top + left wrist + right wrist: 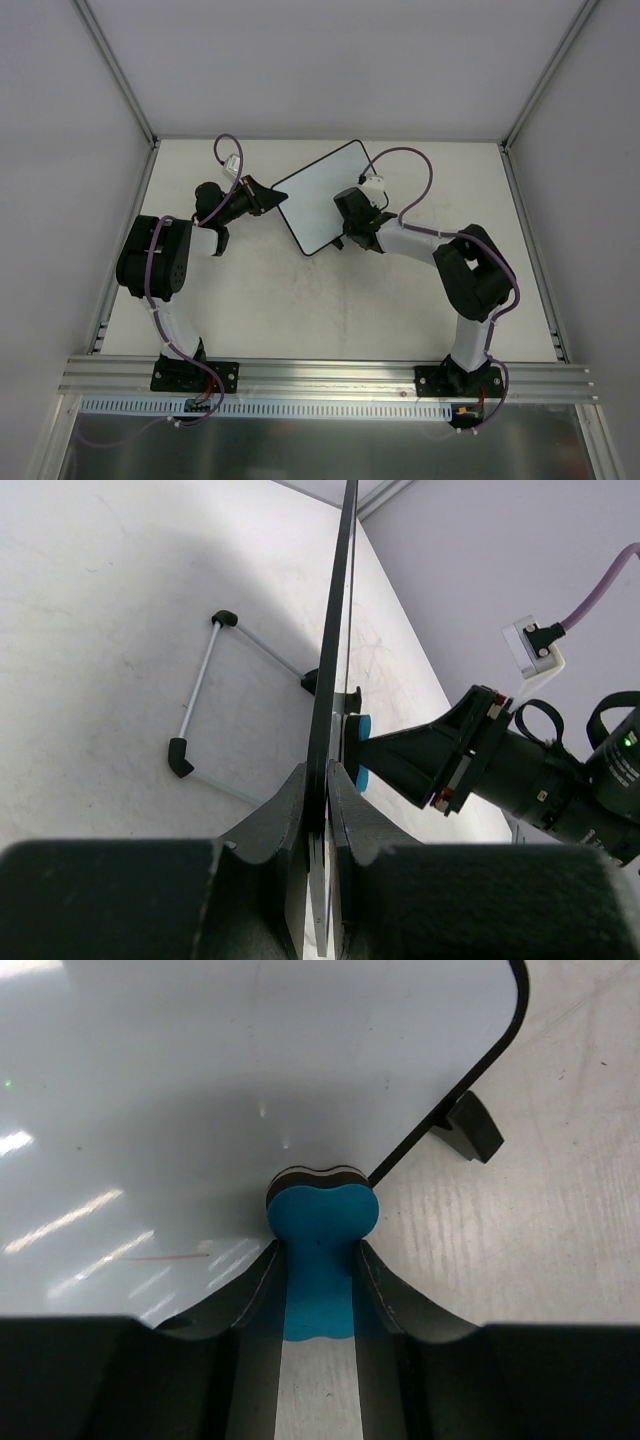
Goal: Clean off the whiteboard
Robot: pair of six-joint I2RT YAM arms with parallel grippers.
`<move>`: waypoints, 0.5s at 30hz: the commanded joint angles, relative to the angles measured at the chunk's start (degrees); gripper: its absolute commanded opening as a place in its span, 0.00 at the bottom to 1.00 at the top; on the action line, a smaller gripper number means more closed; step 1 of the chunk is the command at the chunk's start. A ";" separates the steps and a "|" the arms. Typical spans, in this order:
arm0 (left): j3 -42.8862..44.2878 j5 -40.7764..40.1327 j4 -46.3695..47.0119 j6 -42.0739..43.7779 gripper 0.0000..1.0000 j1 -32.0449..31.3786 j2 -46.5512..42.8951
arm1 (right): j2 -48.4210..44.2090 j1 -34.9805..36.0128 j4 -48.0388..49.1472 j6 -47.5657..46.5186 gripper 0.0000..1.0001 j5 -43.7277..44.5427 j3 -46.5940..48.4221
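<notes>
Blue eraser [320, 1222], right jaws, against whiteboard [312, 195]; left jaws clamp edge.

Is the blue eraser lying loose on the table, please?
No, the right gripper holds the blue eraser against the whiteboard.

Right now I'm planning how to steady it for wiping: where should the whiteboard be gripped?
Grip its thin framed edge, coming in edge-on from the left, as the left gripper does. The whiteboard is a flat panel, so fingers can straddle the rim and leave the face free for the eraser.
</notes>
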 commanded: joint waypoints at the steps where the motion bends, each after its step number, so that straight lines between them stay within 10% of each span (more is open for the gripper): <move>1: 0.31 0.98 -0.14 3.17 0.00 -0.84 -1.51 | 1.74 2.50 4.79 -2.87 0.00 -10.81 1.84; 15: -0.21 1.07 0.03 3.17 0.00 -0.84 -1.51 | 6.49 2.68 9.36 -11.22 0.00 -23.93 9.39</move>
